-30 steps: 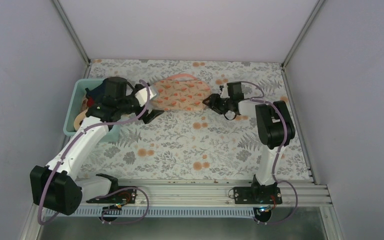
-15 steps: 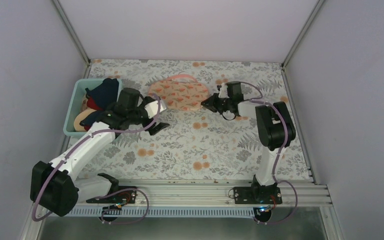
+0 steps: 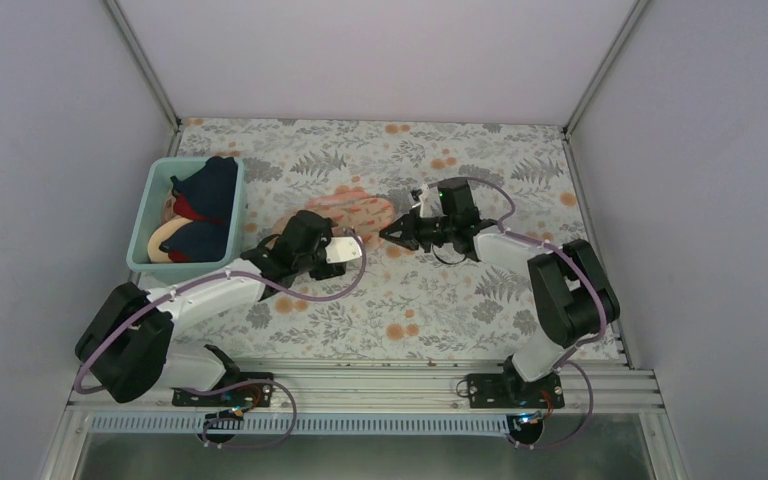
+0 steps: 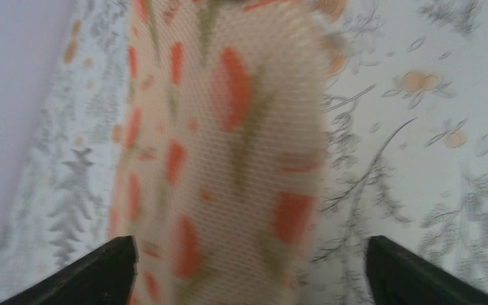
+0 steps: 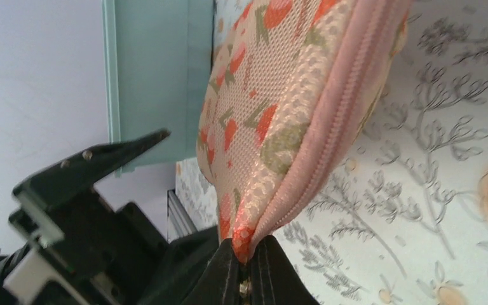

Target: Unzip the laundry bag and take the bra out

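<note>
The laundry bag [image 3: 352,211], peach-pink with orange-red flowers, lies mid-table between my two grippers. My right gripper [image 3: 390,234] is shut on the bag's right end; in the right wrist view the jaws [image 5: 249,249] pinch the corner where the pink zip [image 5: 338,105] ends, and the bag [image 5: 273,95] is lifted on edge. The zip looks closed. My left gripper [image 3: 350,243] is open at the bag's near left side; in the left wrist view the bag [image 4: 229,146] fills the space ahead of the wide-open fingers [image 4: 95,270]. The mustard bra is hidden.
A teal plastic bin [image 3: 144,222] stands at the left with navy-and-red bras [image 3: 205,190] and a beige bra [image 3: 160,242] in it; it also shows in the right wrist view [image 5: 159,70]. The left arm's black gripper [image 5: 82,197] is close to the right jaws. Grey walls enclose the table.
My right gripper has dragged the bag nearer and to the left, tilting it on edge. My left arm has swung away from the bin, down to the bag's near side.
</note>
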Tool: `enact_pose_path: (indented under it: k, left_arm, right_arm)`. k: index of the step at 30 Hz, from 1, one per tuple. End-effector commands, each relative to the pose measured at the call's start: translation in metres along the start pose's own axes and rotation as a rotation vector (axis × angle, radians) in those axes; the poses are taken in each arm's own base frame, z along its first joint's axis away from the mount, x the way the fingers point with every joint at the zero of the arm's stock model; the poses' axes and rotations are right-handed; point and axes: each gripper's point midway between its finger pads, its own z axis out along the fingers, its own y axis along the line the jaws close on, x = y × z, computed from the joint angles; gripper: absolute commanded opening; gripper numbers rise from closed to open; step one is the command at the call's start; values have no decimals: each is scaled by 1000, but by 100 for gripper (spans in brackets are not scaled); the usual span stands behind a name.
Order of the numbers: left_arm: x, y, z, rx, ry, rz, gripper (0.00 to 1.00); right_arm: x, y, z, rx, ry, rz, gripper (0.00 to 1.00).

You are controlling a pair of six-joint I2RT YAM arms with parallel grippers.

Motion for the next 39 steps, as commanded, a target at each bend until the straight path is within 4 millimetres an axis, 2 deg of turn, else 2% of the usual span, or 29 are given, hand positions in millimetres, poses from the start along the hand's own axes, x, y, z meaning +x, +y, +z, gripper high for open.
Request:
enact_pose_path:
  k: [1, 4, 7, 8, 10, 12, 13, 15, 19, 23, 27, 29, 34, 39]
  left_arm:
    - [-10, 32, -2, -175, -37, 9, 73]
    - [-12, 22, -3, -122, -62, -6, 59]
    - [-14, 7, -2, -46, -83, -20, 56]
    - [-14, 4, -2, -35, -89, -27, 51]
    - [-14, 2, -1, -24, -94, -39, 34]
    - [-15, 1, -2, -18, -96, -51, 12]
    - [-16, 1, -2, -8, -99, -65, 4]
    - [-20, -2, -5, 24, -104, -93, 2]
    - [-25, -5, -10, 76, -117, -128, 2]
    - [-25, -4, -12, 94, -113, -160, 2]
    - [-25, 0, -11, 91, -111, -168, 2]
    - [-25, 1, -11, 91, -112, -174, 2]
    - [-24, 2, -11, 91, -111, -181, 2]
    - [-25, 2, -11, 92, -111, -183, 2]
  right_arm:
    - [14, 22, -6, -49, 31, -9, 4]
    - [17, 28, -6, -62, 44, -18, 4]
    - [19, 32, -4, -78, 61, -19, 4]
    - [19, 33, -4, -80, 63, -23, 4]
    - [19, 35, -4, -79, 68, -31, 4]
    - [18, 36, -4, -75, 69, -43, 4]
    - [16, 37, -4, -68, 65, -66, 8]
    - [10, 37, -5, -26, 53, -122, 21]
    - [-5, 23, -17, 216, -26, -310, 41]
    - [-2, 32, -31, 374, -123, -568, 49]
    - [19, 41, -35, 421, -193, -789, 50]
    - [27, 40, -39, 409, -233, -859, 48]
    - [36, 43, -48, 365, -322, -943, 40]
    - [55, 29, -35, 376, -365, -949, 36]
